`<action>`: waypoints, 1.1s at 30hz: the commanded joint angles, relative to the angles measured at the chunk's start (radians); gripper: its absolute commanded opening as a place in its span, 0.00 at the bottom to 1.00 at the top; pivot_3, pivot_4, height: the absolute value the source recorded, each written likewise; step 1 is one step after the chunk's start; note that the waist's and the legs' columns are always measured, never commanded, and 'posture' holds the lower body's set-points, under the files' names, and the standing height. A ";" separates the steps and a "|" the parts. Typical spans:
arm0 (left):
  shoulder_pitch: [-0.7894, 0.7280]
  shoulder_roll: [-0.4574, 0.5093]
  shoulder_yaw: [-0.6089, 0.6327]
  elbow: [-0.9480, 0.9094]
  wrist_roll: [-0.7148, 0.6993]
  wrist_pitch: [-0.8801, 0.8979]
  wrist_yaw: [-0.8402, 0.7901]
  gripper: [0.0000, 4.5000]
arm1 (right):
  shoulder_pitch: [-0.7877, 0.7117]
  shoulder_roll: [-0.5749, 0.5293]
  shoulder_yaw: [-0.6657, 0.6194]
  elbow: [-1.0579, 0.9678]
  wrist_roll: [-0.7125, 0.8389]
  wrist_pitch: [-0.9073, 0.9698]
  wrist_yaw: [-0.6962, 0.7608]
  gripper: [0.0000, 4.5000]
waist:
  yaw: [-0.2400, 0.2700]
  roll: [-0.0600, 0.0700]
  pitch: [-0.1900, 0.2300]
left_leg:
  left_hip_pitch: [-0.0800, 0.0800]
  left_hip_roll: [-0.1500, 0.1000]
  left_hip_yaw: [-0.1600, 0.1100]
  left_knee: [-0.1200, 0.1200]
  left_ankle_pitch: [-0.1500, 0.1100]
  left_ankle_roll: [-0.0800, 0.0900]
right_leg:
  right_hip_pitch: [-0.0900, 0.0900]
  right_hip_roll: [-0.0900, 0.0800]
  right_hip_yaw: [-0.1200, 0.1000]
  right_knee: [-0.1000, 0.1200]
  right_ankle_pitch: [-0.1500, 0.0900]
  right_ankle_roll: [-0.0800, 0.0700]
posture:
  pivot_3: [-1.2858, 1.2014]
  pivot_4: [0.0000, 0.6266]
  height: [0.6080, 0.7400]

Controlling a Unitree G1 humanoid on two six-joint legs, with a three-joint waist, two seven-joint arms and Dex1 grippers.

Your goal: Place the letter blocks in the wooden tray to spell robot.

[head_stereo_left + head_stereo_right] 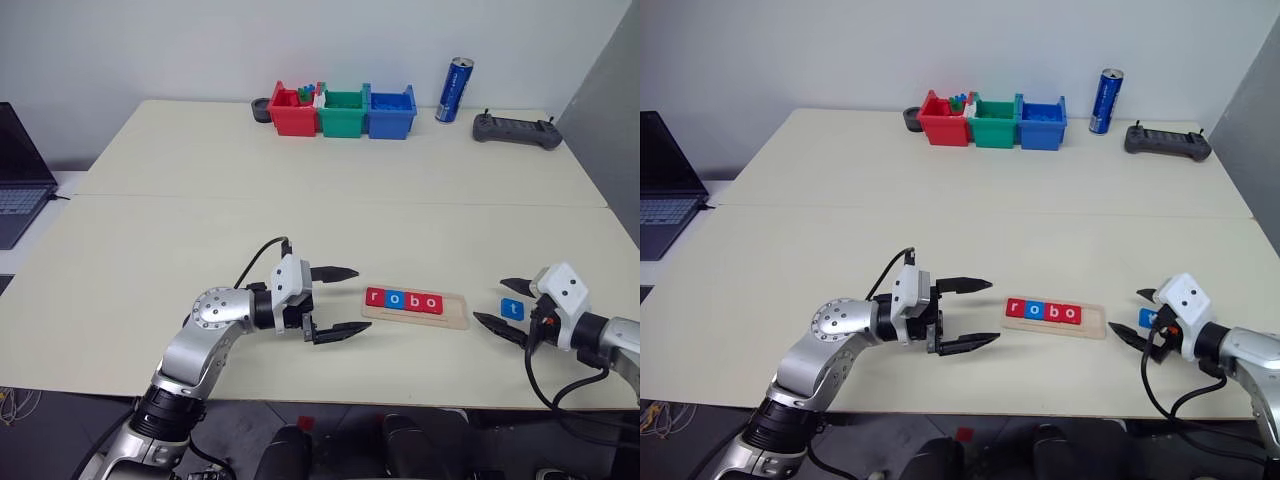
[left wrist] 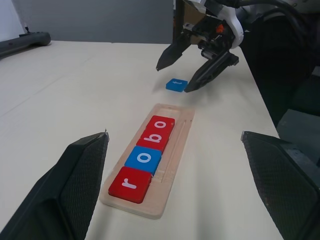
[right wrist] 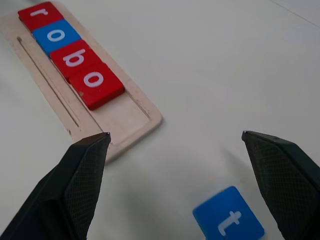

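The wooden tray (image 1: 452,318) lies near the table's front edge. Several letter blocks sit in a row in it: a red r (image 1: 376,297), a blue o (image 1: 393,299), a red b (image 1: 412,301) and a red o (image 1: 431,303). The tray's right end (image 3: 131,117) is bare. A blue t block (image 1: 512,309) lies flat on the table to the tray's right. My right gripper (image 1: 489,300) is open, its fingers on either side of the t block (image 3: 229,220) without touching it. My left gripper (image 1: 360,299) hangs open and empty just left of the tray.
Red (image 1: 292,112), green (image 1: 343,113) and blue (image 1: 391,113) plastic bins stand at the table's far edge. A blue can (image 1: 455,90) and a black controller (image 1: 516,130) sit to their right. A laptop (image 1: 18,175) is off the table's left side.
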 commanded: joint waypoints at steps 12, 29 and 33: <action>-0.007 -0.018 -0.003 -0.010 0.003 -0.030 -0.003 1.00 | -0.009 -0.064 -0.015 0.316 -0.073 -0.281 0.111 1.00 | 0.003 0.000 0.000 | 0.001 0.000 0.001 0.000 0.000 0.000 | 0.000 0.000 0.002 0.001 0.000 0.000 | 0.52 0.24 1.00; -0.002 -0.022 -0.002 -0.013 0.007 -0.031 -0.002 1.00 | -0.137 -0.057 0.048 0.461 -0.039 -0.219 0.199 1.00 | 0.002 0.000 0.000 | 0.005 0.000 0.004 0.000 0.000 0.000 | 0.002 0.000 0.005 0.002 0.000 0.000 | 0.52 0.24 1.00; 0.003 -0.020 -0.001 -0.025 0.005 -0.026 0.004 1.00 | -0.148 -0.059 0.063 0.477 -0.046 -0.215 0.224 0.91 | 0.001 0.000 0.000 | 0.006 0.000 0.005 0.000 0.000 0.000 | 0.002 0.000 0.006 0.003 0.000 0.000 | 0.52 0.24 1.00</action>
